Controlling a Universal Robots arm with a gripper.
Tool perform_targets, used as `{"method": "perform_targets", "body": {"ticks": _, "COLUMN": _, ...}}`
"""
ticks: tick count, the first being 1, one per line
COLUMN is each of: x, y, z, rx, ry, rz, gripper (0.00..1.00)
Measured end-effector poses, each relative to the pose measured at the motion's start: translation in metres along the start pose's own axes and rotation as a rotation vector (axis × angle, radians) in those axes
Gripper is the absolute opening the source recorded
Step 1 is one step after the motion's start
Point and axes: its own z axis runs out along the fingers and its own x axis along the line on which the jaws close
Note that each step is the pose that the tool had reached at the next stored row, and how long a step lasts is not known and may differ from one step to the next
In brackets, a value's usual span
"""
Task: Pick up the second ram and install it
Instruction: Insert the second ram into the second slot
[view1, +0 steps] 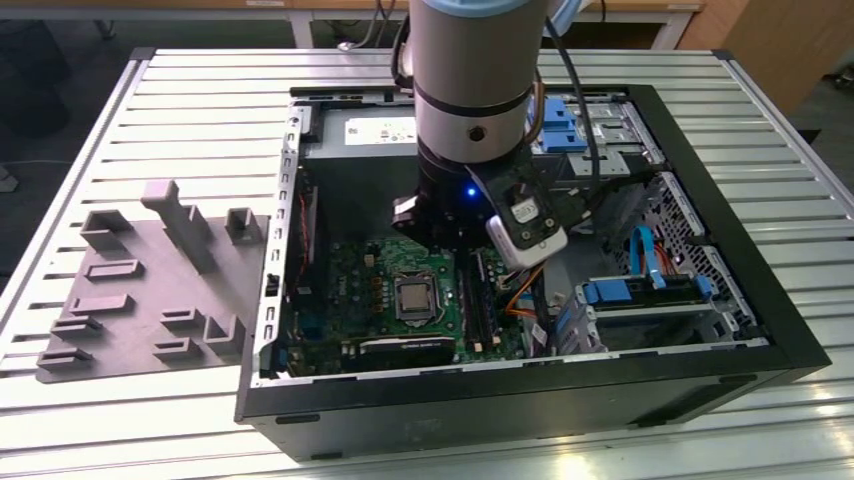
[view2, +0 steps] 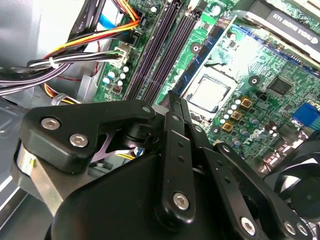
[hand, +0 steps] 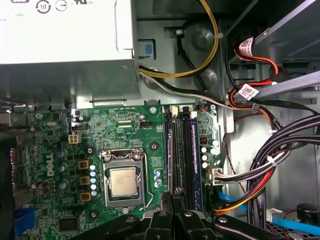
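One arm is reaching down into one open computer case, which is lying on a slatted table; to the exterior view's left of the case, one grey fixture with several raised blocks is sitting on the same table. Inside the case, two blue drive carriers are showing toward the exterior view's right.

The gripper is hanging low over one green motherboard; its two fingers are drawn narrow, the tips nearly meeting over one end of the memory bank. One processor is sitting in its socket just beside four long parallel slots. The second ram is appearing as one thin bluish-dark strip standing on edge in the lane nearest the processor; its near end is running under the fingertips, and whether they are actually pinching it I cannot tell. The lane farthest from the processor is showing one bluish strip too; the other two lanes are looking dark.

One bundle of cables, red, black, yellow and orange, is trailing along the far side of the slots; one pale power supply box is lying beyond the board.
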Motion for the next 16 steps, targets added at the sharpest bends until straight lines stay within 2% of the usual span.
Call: {"method": "perform_targets", "body": {"ticks": 16, "x": 0.0004, "y": 0.0003, "z": 0.0056, "rx": 0.0007, "ry": -0.0003, "rz": 0.01, "gripper": 0.12}}
